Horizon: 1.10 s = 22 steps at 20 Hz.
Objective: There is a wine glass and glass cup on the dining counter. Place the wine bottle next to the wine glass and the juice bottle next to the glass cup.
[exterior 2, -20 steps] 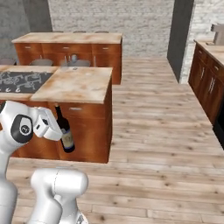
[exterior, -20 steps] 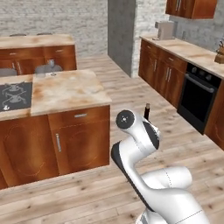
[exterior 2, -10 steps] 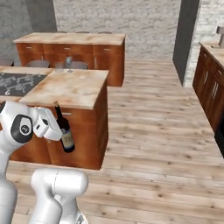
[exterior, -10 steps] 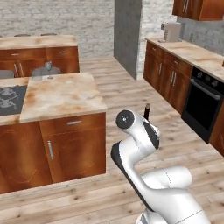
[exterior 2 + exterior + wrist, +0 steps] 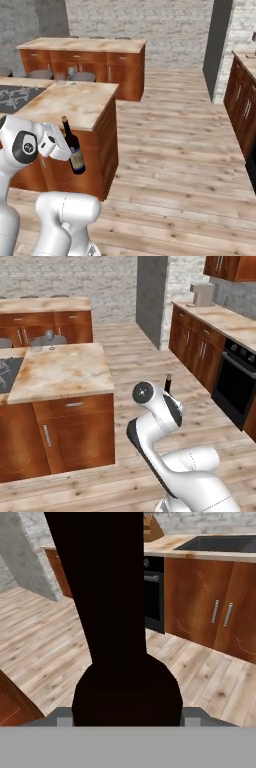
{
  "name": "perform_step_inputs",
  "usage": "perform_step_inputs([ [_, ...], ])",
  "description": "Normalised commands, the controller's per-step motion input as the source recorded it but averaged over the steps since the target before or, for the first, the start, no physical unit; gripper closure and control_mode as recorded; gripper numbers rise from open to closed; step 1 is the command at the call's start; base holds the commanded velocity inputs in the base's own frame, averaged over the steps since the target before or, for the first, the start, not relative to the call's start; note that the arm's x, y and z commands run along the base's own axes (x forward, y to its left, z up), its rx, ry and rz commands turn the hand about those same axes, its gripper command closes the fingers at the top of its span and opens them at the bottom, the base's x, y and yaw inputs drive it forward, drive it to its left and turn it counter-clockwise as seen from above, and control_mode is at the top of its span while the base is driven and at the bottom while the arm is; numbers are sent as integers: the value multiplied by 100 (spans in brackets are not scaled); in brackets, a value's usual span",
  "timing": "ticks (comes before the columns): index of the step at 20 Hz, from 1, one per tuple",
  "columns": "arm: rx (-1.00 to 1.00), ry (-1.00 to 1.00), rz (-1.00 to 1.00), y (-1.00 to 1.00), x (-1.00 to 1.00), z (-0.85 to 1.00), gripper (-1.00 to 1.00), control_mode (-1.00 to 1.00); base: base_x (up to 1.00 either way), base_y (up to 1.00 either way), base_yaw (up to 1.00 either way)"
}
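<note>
Closer now, dining counter [image 5: 75, 102] edge nears; pincer [image 5: 64, 145] clamps wine bottle [image 5: 74, 149] over open floor.

The scene is viewed by the left base camera from behind the arm's left side, facing forward and down over the dining counter [image 5: 60, 373] and the wood floor beyond. The same island tabletop and floor are seen by the right base camera from behind the arm's right side, with the wine bottle [image 5: 73, 147] near the lens. From the hand camera, the wine bottle [image 5: 112, 612] is seen at very close range, with a wall counter [image 5: 200, 549] far behind.
</note>
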Motion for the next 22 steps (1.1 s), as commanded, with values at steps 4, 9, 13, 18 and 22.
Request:
perform_step_inputs([
  [4, 0, 0, 0, 0, 0, 0, 100, 100, 47, -48, 11],
  [9, 0, 0, 0, 0, 0, 0, 100, 100, 48, -47, 12],
  [13, 0, 0, 0, 0, 0, 0, 100, 100, 48, -47, 12],
  [18, 0, 0, 0, 0, 0, 0, 100, 100, 48, -47, 12],
  [22, 0, 0, 0, 0, 0, 0, 100, 100, 49, -47, 11],
])
